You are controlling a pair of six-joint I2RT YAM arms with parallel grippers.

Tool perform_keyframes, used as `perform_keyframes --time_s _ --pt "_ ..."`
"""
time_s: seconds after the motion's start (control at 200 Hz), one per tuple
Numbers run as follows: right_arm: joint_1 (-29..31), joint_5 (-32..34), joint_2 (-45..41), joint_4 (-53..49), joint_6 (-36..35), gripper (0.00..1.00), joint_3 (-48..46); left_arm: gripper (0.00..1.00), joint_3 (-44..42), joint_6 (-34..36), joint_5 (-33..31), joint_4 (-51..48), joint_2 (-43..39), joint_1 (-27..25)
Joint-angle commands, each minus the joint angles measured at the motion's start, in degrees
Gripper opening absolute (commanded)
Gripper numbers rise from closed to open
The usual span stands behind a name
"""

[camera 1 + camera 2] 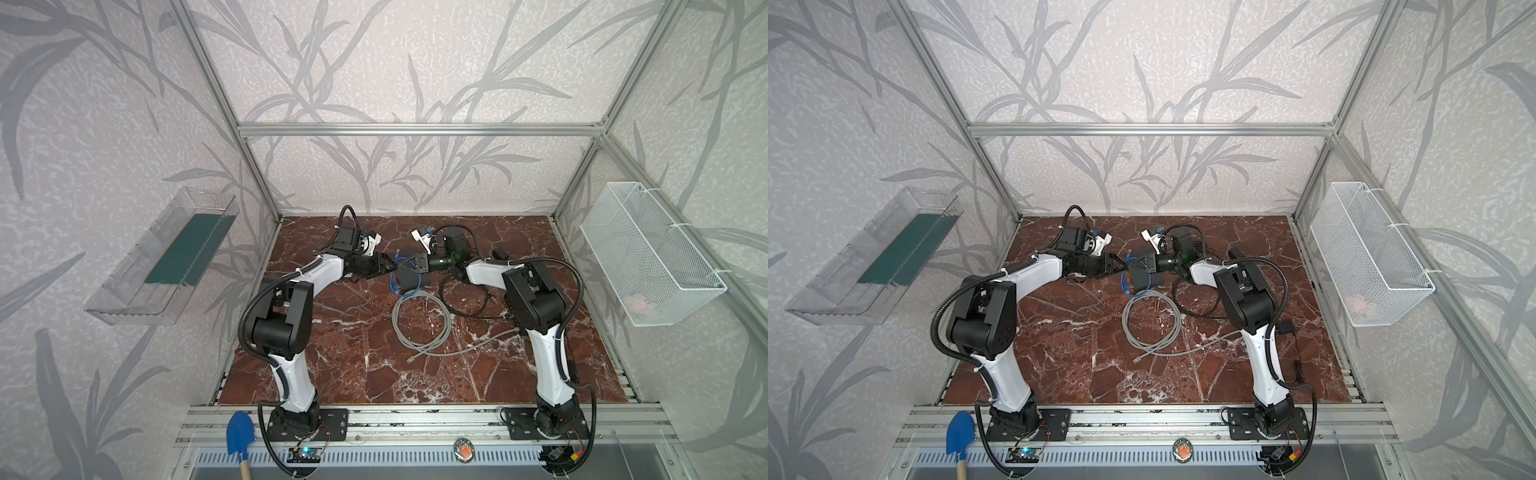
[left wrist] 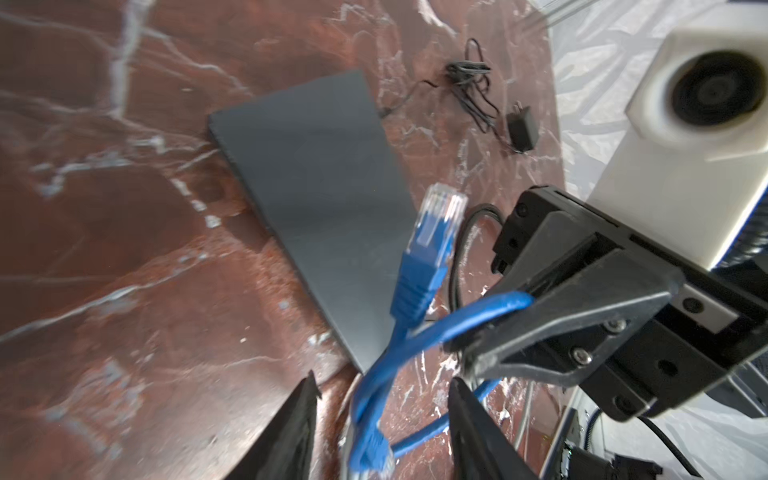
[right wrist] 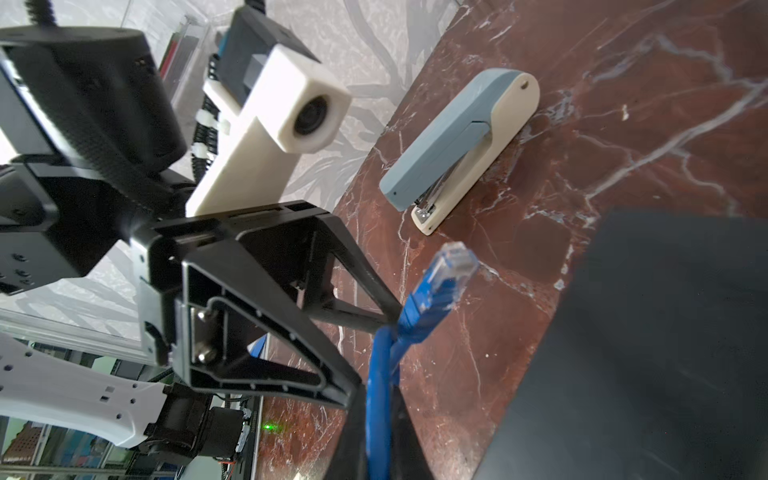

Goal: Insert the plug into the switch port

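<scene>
Plug (image 3: pixel 453 266) hung in the air near the switch (image 2: pixel 316 187). Right pincer (image 3: pixel 379 399) was clamped on its blue cable (image 3: pixel 380 365); left pincer (image 2: pixel 382 382) stood apart around it. Lining up seemed the step. Next, the plug likely needed turning toward the port, which stayed hidden.

Switch (image 1: pixel 409 283) mid-table, plug (image 2: pixel 434 232) near its left side, cable coil (image 1: pixel 395 320) before it.

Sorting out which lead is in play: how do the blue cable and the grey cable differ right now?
The blue cable is clamped in the shut right gripper, its plug end raised; the grey cable lies untouched on the table. The blue cable is loosely bent; the grey cable is wound in a neat coil. Both are close to the dark switch.
</scene>
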Motion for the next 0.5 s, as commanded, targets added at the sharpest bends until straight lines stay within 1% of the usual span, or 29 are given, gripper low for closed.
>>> perform_keyframes --time_s 0.0,0.125,0.255,0.36,0.42,0.495 --pt "0.0 -3.6 -2.6 2.8 -0.3 0.10 0.8 0.52 -1.3 2.6 4.3 3.7 0.8 0.1" --pt "0.0 -4.8 -2.4 3.9 0.8 0.10 1.0 0.48 -2.3 2.3 4.1 5.3 1.0 0.1" --pt "-0.1 -5.4 -2.2 5.1 1.8 0.10 0.8 0.32 -2.3 2.3 4.2 6.8 1.1 0.1" --pt "-0.1 -4.8 -2.2 4.1 1.6 0.11 0.7 0.21 -2.0 4.2 4.1 5.9 0.6 0.1" --pt "-0.1 -4.0 -2.4 2.3 0.8 0.14 0.7 0.15 -1.3 6.9 3.0 3.2 0.2 0.0" --pt "-0.8 -2.8 -3.3 -1.3 -1.1 0.28 0.6 0.12 0.9 12.8 -2.0 -3.5 -0.7 -0.8"
